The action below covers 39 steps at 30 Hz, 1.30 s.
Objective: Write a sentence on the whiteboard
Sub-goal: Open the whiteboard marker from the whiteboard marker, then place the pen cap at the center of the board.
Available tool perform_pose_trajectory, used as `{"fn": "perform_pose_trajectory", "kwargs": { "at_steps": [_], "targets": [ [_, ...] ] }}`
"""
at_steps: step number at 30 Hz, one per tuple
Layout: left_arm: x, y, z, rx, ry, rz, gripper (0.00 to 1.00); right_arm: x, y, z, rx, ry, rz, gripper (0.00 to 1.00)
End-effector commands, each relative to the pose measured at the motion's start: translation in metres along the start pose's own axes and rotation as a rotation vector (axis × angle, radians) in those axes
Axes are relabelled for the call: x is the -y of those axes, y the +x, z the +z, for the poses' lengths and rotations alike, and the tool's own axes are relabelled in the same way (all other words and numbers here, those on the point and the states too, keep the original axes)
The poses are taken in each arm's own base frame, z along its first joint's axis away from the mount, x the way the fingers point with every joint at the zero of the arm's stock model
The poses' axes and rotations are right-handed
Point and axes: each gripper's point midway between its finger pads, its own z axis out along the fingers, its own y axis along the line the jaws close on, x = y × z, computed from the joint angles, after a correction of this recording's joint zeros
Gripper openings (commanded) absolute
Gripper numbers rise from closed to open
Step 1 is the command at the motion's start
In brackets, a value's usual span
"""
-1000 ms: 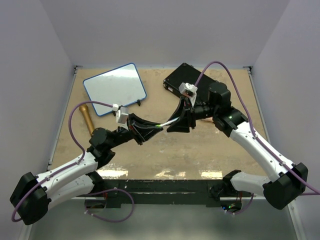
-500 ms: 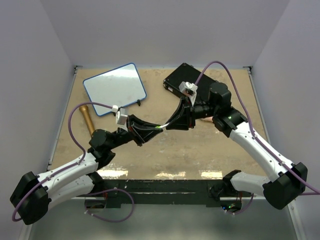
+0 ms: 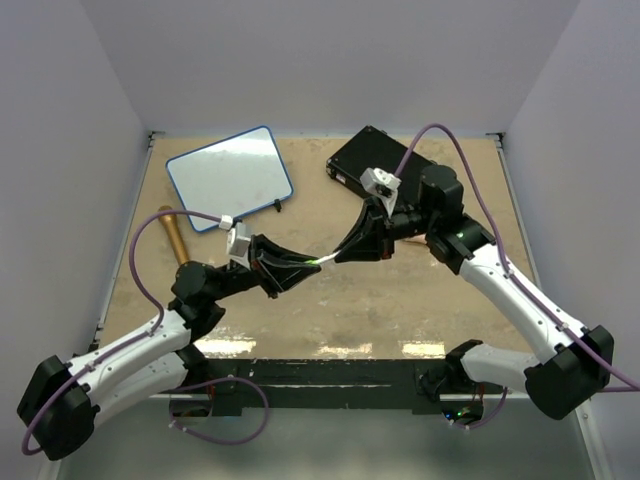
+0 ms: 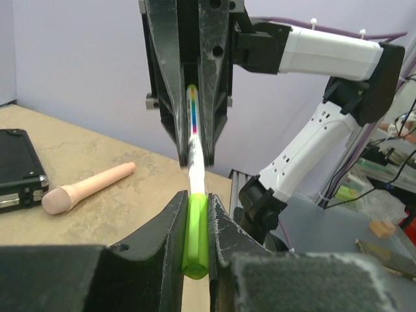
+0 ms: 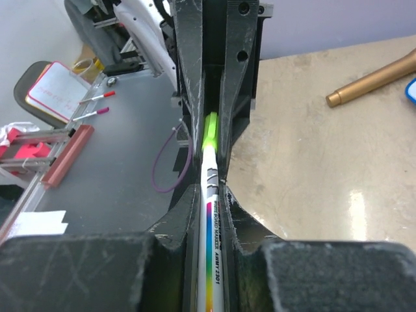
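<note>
Both grippers are closed on one marker (image 3: 322,259) in mid-air: left gripper (image 3: 303,266) on the green cap (image 4: 196,234), right gripper (image 3: 347,249) on the barrel (image 5: 213,253). The whiteboard (image 3: 230,178) lies blank at the far left of the tabletop (image 3: 400,310). Uncapping is judged under way, with all writing left.

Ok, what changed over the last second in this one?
The right gripper closed on the white barrel of the marker. The left gripper, holding the green cap, drew back slightly toward its own side, so more of the marker shows between the two. The whiteboard, black case and gold rod did not move.
</note>
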Motion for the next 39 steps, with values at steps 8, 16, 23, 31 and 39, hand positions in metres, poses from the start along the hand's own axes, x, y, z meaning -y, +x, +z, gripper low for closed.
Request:
{"fn": "perform_pose_trajectory", "kwargs": {
  "at_steps": [8, 16, 23, 31, 39],
  "targets": [
    [-0.029, -0.007, -0.047, -0.116, -0.136, 0.152, 0.0, 0.004, -0.009, -0.042, 0.039, -0.022, -0.206, 0.0],
    [-0.104, 0.06, -0.071, -0.169, -0.517, -0.224, 0.0, 0.1, -0.005, -0.099, 0.065, 0.492, -0.233, 0.0],
    [-0.145, 0.114, -0.03, -0.264, -0.578, -0.333, 0.0, 0.105, 0.003, -0.121, 0.068, 0.543, -0.217, 0.0],
    [-0.217, 0.155, 0.019, -0.296, -0.658, -0.356, 0.0, 0.102, 0.005, -0.131, 0.071, 0.569, -0.226, 0.0],
    [-0.281, 0.195, 0.045, -0.353, -0.812, -0.411, 0.03, 0.105, 0.003, -0.146, 0.08, 0.614, -0.222, 0.0]
  ]
}}
